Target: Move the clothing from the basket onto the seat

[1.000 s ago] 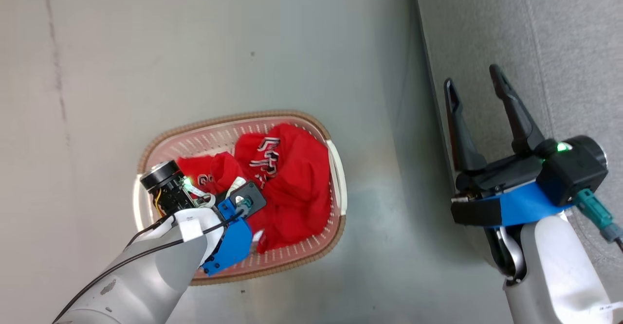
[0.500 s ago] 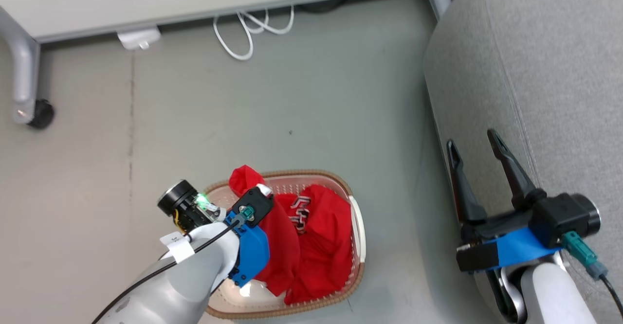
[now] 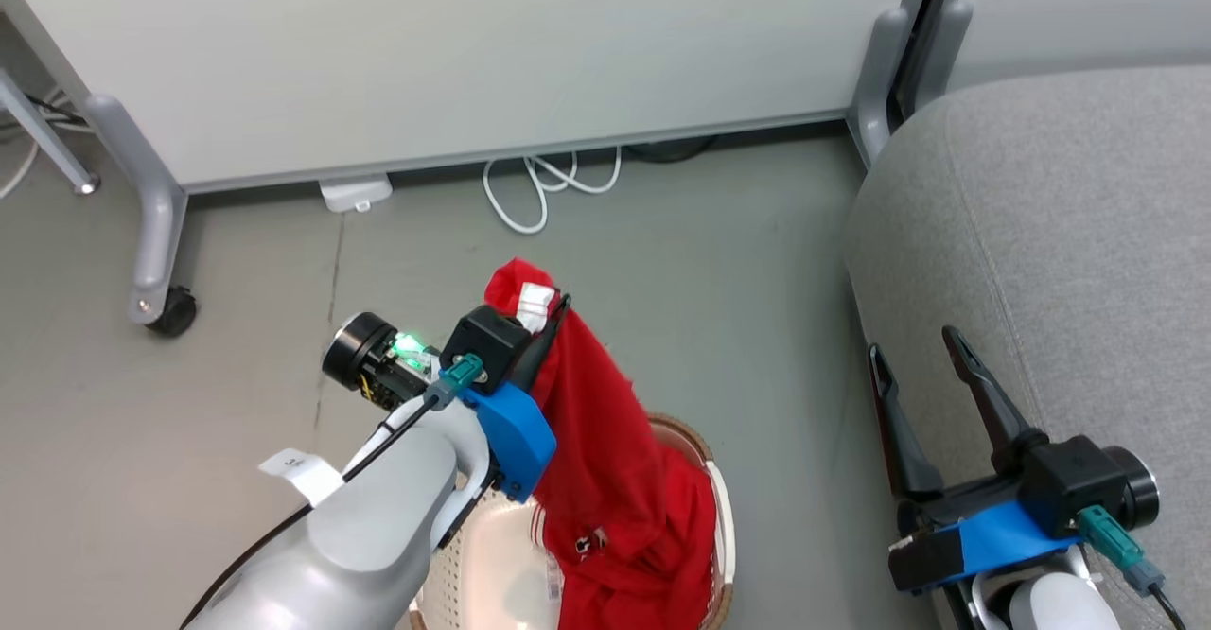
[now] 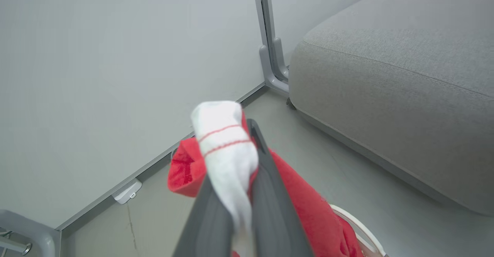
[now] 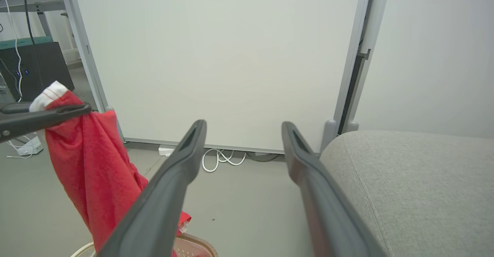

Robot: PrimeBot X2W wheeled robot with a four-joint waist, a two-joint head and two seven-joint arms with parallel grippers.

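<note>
My left gripper (image 3: 547, 313) is shut on a red garment (image 3: 605, 441) by its white-trimmed edge (image 4: 225, 149), and the cloth hangs from the fingers down into the basket (image 3: 719, 507). More red clothing (image 3: 662, 554) with a bit of lettering lies bunched in the basket. The same hanging garment (image 5: 92, 168) and the left fingers (image 5: 42, 118) appear at the left of the right wrist view. My right gripper (image 3: 918, 346) stands open and holds nothing, beside the grey seat (image 3: 1060, 233), whose cushion also shows as the seat (image 4: 386, 71) and the seat (image 5: 409, 187).
A white partition panel (image 3: 454, 43) on grey wheeled feet (image 3: 156, 289) stands behind the basket. White cables (image 3: 544, 185) and a small white box (image 3: 355, 193) lie on the grey floor at its base. Dark equipment (image 5: 31, 68) stands at far left.
The left gripper has risen out of the basket, pulling a red garment up with it. The head camera has tilted up, so the partition now appears. The right gripper stays open.
</note>
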